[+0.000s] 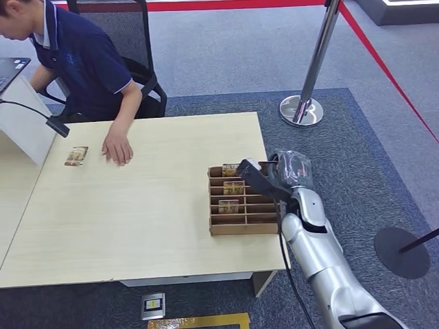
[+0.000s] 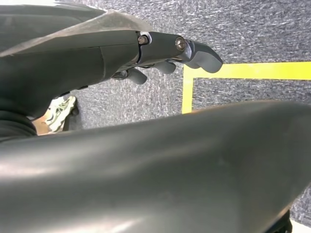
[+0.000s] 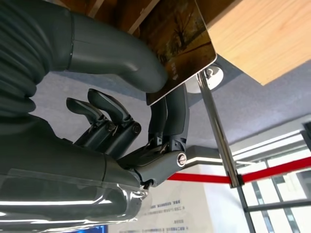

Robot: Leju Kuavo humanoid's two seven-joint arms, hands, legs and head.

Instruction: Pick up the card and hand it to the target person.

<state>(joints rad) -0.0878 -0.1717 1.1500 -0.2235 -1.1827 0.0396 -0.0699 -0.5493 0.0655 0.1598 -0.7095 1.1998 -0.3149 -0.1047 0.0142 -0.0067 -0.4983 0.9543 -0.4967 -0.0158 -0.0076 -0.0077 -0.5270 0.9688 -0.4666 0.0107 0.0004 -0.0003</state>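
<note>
From the head view, the right hand (image 1: 269, 177) reaches over the wooden slotted rack (image 1: 243, 200), which sits near the right edge of the surface (image 1: 155, 205), toward its near right corner; several cards stand in the rack's slots, and the hand's dark fingers (image 1: 254, 173) lie across the rack's far end, though whether they hold anything cannot be told from here. A person (image 1: 83, 62) sits behind the far edge, a hand (image 1: 118, 147) flat on the surface, and a loose card (image 1: 77, 156) lies just beside it near the far left corner. The right wrist view shows the grip itself: the thumb and fingers (image 3: 172, 109) are clamped on a card (image 3: 180, 43), pinching its edge beside the rack's wood. In the left wrist view, the left hand (image 2: 154, 53) hangs over grey carpet (image 2: 234, 34) marked with yellow tape (image 2: 249, 71), fingers (image 2: 199, 53) straight, close together and holding nothing.
</note>
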